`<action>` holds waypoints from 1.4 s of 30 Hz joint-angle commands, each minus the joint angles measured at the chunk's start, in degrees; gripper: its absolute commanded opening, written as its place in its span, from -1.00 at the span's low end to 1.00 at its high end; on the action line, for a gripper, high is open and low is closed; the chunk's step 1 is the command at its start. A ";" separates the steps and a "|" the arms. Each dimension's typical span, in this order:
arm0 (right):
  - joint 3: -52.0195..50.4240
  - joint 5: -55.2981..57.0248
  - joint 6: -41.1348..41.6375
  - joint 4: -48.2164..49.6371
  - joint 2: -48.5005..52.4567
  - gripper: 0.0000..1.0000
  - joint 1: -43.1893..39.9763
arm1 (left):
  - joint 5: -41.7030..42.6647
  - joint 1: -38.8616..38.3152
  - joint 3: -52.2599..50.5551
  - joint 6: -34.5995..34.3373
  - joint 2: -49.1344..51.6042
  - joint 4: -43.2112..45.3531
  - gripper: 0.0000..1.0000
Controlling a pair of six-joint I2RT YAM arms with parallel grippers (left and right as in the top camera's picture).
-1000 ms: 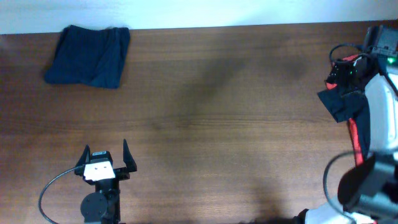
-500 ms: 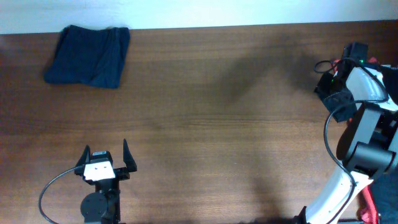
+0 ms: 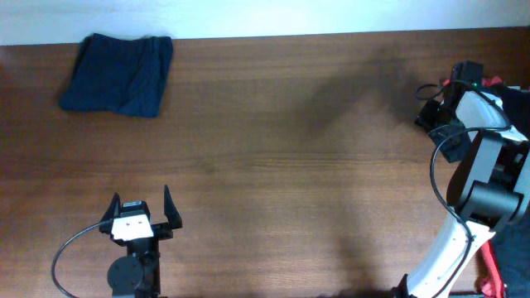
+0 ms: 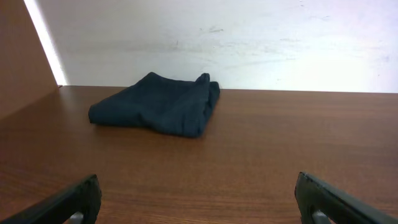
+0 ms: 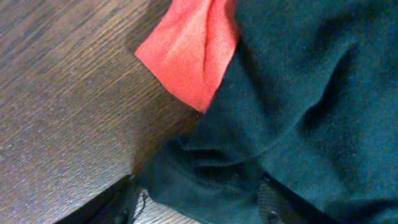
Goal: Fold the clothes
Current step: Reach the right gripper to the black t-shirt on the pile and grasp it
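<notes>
Left gripper (image 3: pixel 141 200): it sits at the near edge of the table (image 3: pixel 290 165), well short of the navy garment (image 3: pixel 118 74) and slightly to its right. The fingers are spread wide with nothing between them, probably because no cloth is laid out for it yet.
Open room: bare wood runs from the left gripper up to the navy garment and far to that garment's right. This looks like enough room to spread a shirt flat.
Right gripper (image 5: pixel 196 202): it is far to the right of the navy garment, at the table's right edge, nose down on the unfolded clothes. A fold of the dark garment (image 5: pixel 298 93) lies between its fingers (image 5: pixel 273 205). Whether they pinch it cannot be told.
Red garment (image 5: pixel 193 56): it touches the dark garment, and a corner lies on the wood, so it may drag along with a pull.
Navy garment: it is folded and set in the far left corner, likely finished and put out of the way.
Far edge: the wall (image 4: pixel 249 37) stands just behind the navy garment and leaves no room beyond it.
</notes>
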 commanded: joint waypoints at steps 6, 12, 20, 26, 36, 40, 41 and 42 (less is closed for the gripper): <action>0.13 -0.55 0.59 -0.07 1.38 -0.14 -0.04 | 0.22 -0.17 -0.11 1.09 -0.26 -0.22 0.98; 2.89 -0.50 0.33 -2.84 0.39 -0.92 -0.11 | 0.22 -0.17 -0.13 1.09 -0.26 -0.22 0.98; 11.91 1.55 -2.71 -12.15 -4.68 -0.92 -0.11 | 0.22 -0.17 -0.13 1.09 -0.26 -0.22 0.98; 16.22 1.62 -2.71 -18.32 -9.11 -0.92 0.00 | 0.20 -0.17 -0.13 1.09 -0.26 -0.22 0.98; 16.22 -8.96 -7.23 -22.88 -17.57 -0.92 1.44 | 0.22 -0.17 -0.13 1.09 -0.26 -0.22 0.98; 16.22 -10.19 -7.19 -25.18 -19.32 -0.92 8.57 | 0.22 -0.17 -0.13 1.09 -0.26 -0.22 0.98; 16.22 -10.21 -7.17 -25.42 -19.32 -0.92 10.16 | 0.22 -0.17 -0.13 1.09 -0.26 -0.22 0.98; 16.13 -10.21 -7.15 -25.55 -19.30 -0.92 12.31 | 0.22 -0.17 -0.13 1.09 -0.28 -0.22 0.98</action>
